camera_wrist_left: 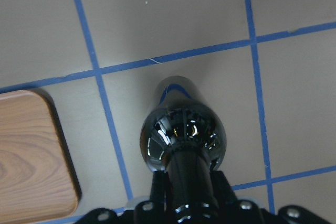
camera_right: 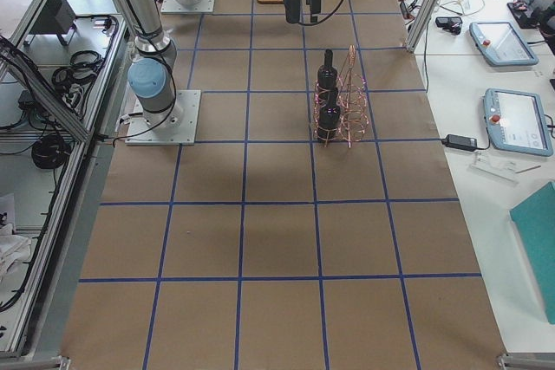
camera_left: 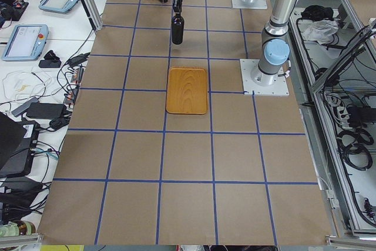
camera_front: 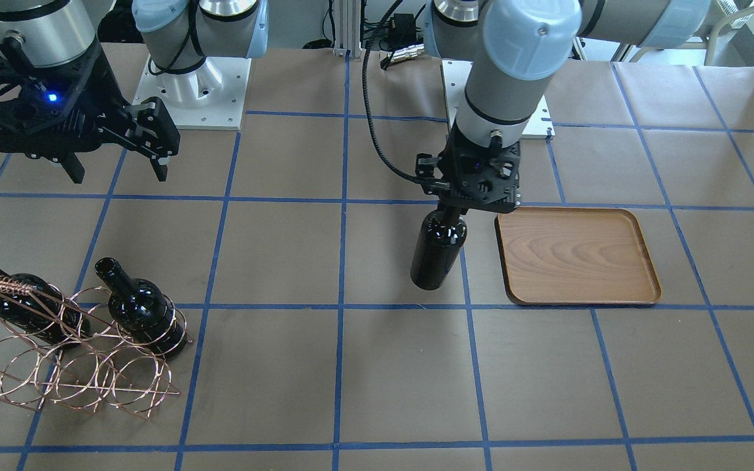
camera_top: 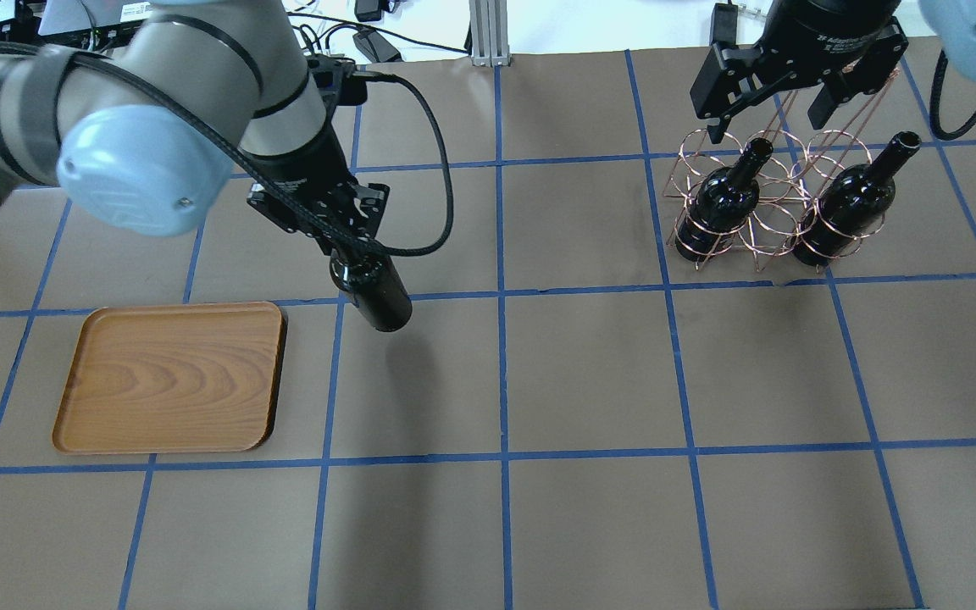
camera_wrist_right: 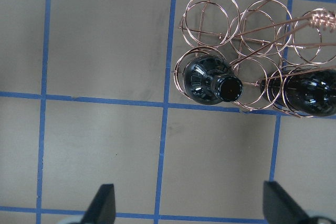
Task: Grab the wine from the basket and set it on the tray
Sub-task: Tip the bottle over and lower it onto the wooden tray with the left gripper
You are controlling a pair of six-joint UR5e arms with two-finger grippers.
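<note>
My left gripper (camera_front: 457,206) is shut on the neck of a near-black wine bottle (camera_front: 439,252) and holds it upright above the table. The bottle hangs just beside the empty wooden tray (camera_front: 576,256), off its edge. In the left wrist view the bottle (camera_wrist_left: 184,140) hangs below the camera, with the tray's corner (camera_wrist_left: 26,156) to the left. The copper wire basket (camera_front: 76,376) holds two more bottles (camera_front: 23,304) (camera_front: 144,307). My right gripper (camera_front: 118,169) is open and empty, high up, apart from the basket (camera_wrist_right: 236,35).
The table is covered in brown paper with a blue tape grid (camera_top: 501,296). The arm bases (camera_front: 190,91) stand at the robot's edge of the table. Tablets and cables (camera_left: 23,39) lie on benches outside the table.
</note>
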